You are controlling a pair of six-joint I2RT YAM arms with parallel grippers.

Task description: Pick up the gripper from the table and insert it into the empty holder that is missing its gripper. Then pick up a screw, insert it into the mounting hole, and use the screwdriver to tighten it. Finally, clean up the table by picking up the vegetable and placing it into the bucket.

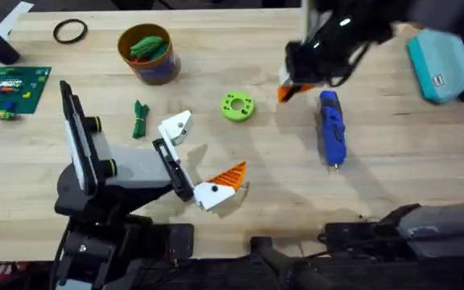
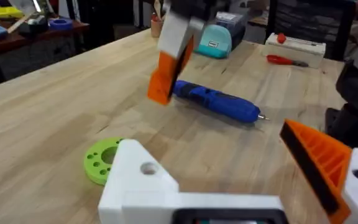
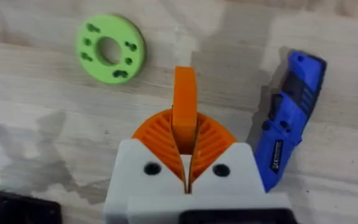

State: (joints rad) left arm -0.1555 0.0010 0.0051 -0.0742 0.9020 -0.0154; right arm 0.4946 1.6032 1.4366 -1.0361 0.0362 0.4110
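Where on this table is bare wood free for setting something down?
Bare wood lies right of the screwdriver, up to the teal case, and between the bucket and the right claw. Crowded around the empty holder, vegetable and green disc.

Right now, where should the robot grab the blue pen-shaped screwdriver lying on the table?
Grab the blue pen-shaped screwdriver around its thick middle, coming straight down from above. It lies flat on the wooden table, so its two long sides are free; the thin metal tip would probably slip.
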